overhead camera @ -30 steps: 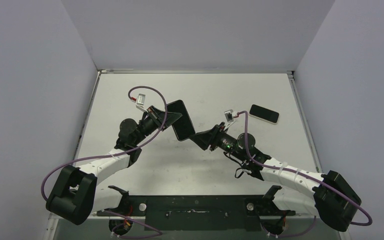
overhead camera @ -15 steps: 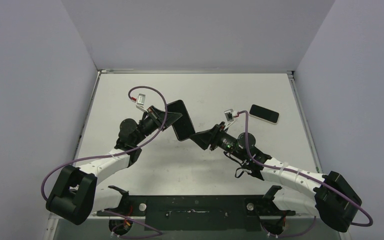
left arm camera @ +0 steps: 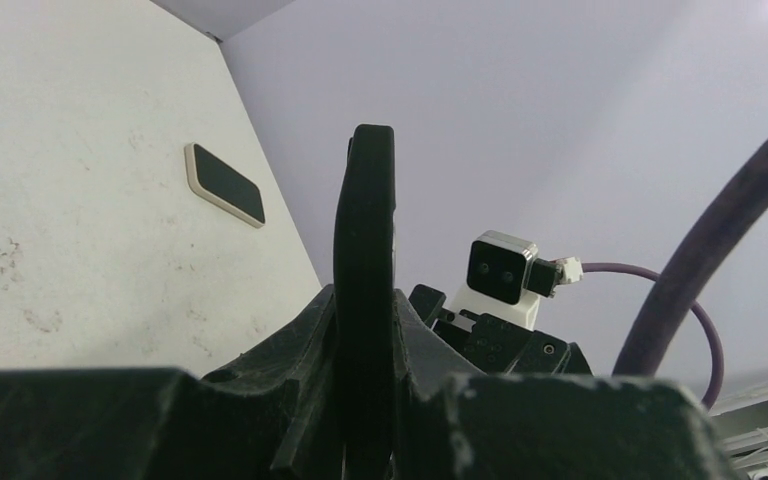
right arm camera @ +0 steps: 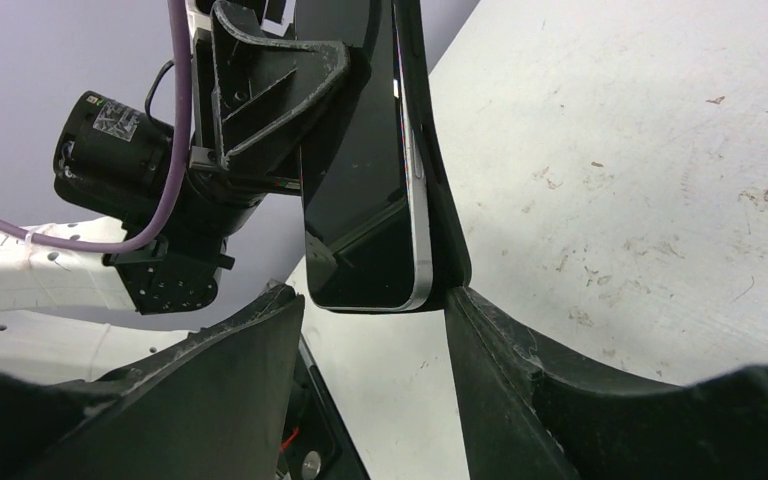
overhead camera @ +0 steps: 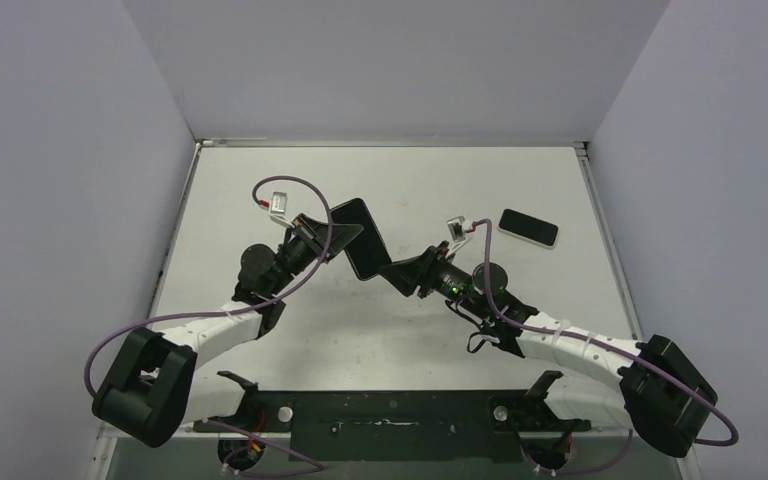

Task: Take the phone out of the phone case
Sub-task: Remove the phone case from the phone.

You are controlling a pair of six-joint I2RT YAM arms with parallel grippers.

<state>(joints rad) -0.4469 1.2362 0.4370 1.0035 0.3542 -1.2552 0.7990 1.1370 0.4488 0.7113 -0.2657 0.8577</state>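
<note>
Black phone case (right arm camera: 442,200), white table (right arm camera: 610,200).

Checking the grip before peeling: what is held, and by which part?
The left claw pinches the cased phone across screen and back, from one long side. The right claw is open astride its end, gripping nothing.

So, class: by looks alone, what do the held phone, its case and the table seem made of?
Phone: glossy black glass front with reflections, silver edge likely metal. Case: dull black, probably plastic or rubber, no glare. Table: matte white, scuffed and speckled; perhaps laminate or painted board.
</note>
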